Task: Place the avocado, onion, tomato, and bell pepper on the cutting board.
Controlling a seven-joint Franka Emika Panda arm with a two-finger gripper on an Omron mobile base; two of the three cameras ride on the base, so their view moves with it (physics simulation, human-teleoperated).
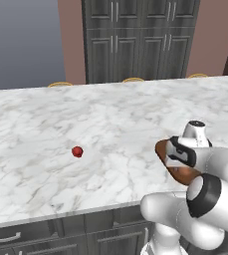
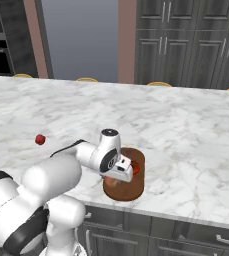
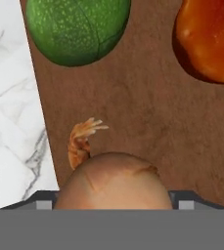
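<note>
My gripper (image 3: 113,205) hangs low over the dark reddish-brown cutting board (image 3: 133,112), shut on the tan onion (image 3: 113,178), whose dried root tuft sticks out on the board side. The green avocado (image 3: 77,29) lies on the board near its edge, and the orange-red bell pepper (image 3: 209,39) lies on the board beside it. In the right base view the hand (image 2: 117,170) covers part of the cutting board (image 2: 131,192), and the bell pepper (image 2: 135,167) shows beside it. The crimson tomato (image 1: 77,151) sits alone on the marble counter, far to the left of the cutting board (image 1: 184,175).
The white marble counter (image 1: 110,114) spreads wide around the board, which lies close to the front edge (image 2: 151,212). Dark cabinets (image 1: 135,40) stand behind the counter. Drawer fronts (image 1: 16,236) run below the edge.
</note>
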